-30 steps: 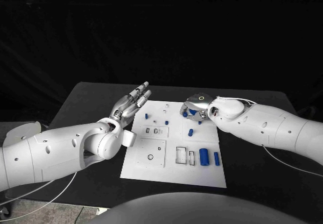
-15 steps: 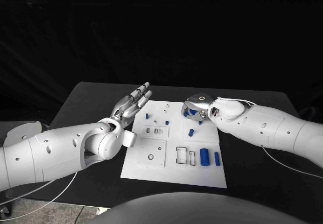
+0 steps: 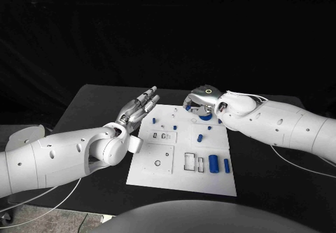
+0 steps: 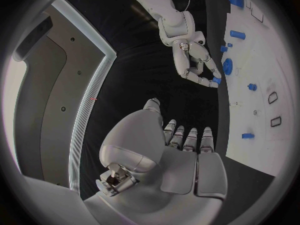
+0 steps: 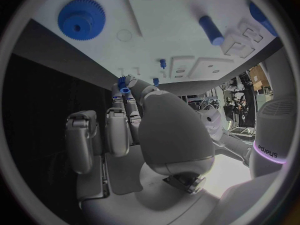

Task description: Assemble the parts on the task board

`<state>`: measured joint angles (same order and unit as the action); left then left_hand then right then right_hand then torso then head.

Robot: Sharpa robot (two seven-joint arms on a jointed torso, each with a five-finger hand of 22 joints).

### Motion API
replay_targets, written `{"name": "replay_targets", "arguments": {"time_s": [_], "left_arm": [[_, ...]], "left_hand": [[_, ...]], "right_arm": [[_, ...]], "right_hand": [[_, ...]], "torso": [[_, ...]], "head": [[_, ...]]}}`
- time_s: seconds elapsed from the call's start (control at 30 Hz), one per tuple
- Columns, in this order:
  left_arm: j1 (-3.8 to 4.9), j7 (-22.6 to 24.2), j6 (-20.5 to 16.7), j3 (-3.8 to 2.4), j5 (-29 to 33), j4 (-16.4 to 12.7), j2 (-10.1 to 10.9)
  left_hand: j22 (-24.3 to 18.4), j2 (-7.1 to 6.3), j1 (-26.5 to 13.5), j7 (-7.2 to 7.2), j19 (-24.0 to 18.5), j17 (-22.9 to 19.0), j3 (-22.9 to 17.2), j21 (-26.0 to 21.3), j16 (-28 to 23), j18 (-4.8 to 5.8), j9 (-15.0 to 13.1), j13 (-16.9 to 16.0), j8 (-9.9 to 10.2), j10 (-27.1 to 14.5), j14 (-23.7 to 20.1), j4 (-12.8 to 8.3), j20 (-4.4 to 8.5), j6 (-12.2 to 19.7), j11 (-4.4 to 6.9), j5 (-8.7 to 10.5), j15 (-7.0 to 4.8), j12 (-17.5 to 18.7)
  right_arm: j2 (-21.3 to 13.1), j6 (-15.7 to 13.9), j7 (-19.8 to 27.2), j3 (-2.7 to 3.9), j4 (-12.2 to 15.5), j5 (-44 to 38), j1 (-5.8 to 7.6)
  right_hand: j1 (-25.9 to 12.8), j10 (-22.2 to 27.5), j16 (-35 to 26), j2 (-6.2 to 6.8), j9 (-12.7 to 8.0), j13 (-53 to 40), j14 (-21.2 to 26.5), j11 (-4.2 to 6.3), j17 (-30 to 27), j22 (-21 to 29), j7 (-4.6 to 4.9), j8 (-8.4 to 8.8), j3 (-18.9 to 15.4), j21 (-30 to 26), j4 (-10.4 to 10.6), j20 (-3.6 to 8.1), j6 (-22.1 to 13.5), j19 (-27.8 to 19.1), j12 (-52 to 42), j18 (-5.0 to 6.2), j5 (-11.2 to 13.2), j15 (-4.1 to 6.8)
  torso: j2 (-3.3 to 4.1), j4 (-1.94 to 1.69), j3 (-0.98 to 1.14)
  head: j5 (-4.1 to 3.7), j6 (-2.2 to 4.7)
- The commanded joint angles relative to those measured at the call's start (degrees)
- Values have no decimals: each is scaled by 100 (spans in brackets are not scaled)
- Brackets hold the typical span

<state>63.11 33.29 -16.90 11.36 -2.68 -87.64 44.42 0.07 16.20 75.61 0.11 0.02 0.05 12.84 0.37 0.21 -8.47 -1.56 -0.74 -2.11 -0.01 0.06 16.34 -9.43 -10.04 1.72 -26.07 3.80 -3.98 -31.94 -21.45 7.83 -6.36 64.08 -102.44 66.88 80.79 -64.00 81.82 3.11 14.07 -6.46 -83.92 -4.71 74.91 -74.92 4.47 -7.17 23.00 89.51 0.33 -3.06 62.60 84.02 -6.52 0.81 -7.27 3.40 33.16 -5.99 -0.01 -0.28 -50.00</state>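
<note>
The black desk (image 3: 91,104) carries the white task board (image 3: 183,182) at the centre of the frame. The left hand (image 3: 137,108) hovers over the board's upper left edge, fingers extended and apart, holding nothing. The right hand (image 3: 201,102) sits over the board's upper right area; its fingers (image 5: 124,96) pinch a small blue part (image 5: 123,86). A blue gear (image 5: 81,18) lies on the board just beside that hand. 2 blue cylinders (image 3: 212,163) lie at the board's lower right, beside a rectangular slot (image 3: 189,161).
</note>
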Motion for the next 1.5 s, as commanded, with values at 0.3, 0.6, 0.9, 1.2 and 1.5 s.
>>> {"name": "replay_targets", "arguments": {"time_s": [0.3,0.6,0.9,1.2,1.5], "left_arm": [[2,0,104,-3,-28,-26,-3],[3,10,106,-4,-28,-19,-25],[4,23,102,-5,-29,-16,-36],[3,30,134,-5,-28,45,-89],[3,33,146,-5,-28,64,-110]], "left_hand": [[-7,-9,67,50,-2,-5,-41,-37,-21,-112,-3,-7,-31,6,-6,-12,-38,-7,-71,-50,43,-44],[-7,-13,82,59,-2,-5,-46,-37,-21,-113,-3,-8,-34,7,-6,-15,-44,-7,-90,-60,51,-49],[-7,-13,82,59,-2,-5,-46,-37,-21,-113,-3,-8,-34,7,-6,-15,-44,-7,-90,-60,51,-49],[-7,-15,90,65,-2,-5,-49,-37,-21,-114,-3,-7,-35,7,-6,-18,-47,-6,-99,-67,51,-46],[-7,-21,100,72,-2,-5,-51,-37,-21,-116,-3,-7,-35,7,-6,-23,-51,-2,-110,-77,52,-47]], "right_arm": [[548,254,-151,54,-424,353,111],[965,307,-158,75,-1040,456,66],[1144,455,-160,79,-1357,461,-60],[1167,556,-180,79,-1437,455,-112],[1202,507,-248,79,-1529,287,-165]], "right_hand": [[20,-329,-24,70,9,63,-214,296,270,-1442,2,86,-96,-20,51,-27,-103,519,146,-52,111,-42],[29,-323,-27,87,27,86,-207,291,265,-1439,3,87,-103,-23,56,-34,-84,515,184,-51,53,-46],[69,-237,-49,106,33,144,-181,266,235,-1425,18,156,-80,-41,59,-52,-167,495,281,-44,-7,-67],[95,-159,-48,119,28,180,-174,257,237,-1426,23,212,-55,-41,58,-62,-239,495,306,-44,-21,-77],[108,-132,-60,121,29,192,-165,261,218,-1418,20,225,-43,-51,55,-66,-251,484,308,-41,-27,-79]], "torso": [[23,-24,7],[26,-48,15],[74,-117,30],[79,-126,22],[73,-135,29]], "head": [[8,0],[18,0],[35,0],[-41,0],[-25,0]]}}
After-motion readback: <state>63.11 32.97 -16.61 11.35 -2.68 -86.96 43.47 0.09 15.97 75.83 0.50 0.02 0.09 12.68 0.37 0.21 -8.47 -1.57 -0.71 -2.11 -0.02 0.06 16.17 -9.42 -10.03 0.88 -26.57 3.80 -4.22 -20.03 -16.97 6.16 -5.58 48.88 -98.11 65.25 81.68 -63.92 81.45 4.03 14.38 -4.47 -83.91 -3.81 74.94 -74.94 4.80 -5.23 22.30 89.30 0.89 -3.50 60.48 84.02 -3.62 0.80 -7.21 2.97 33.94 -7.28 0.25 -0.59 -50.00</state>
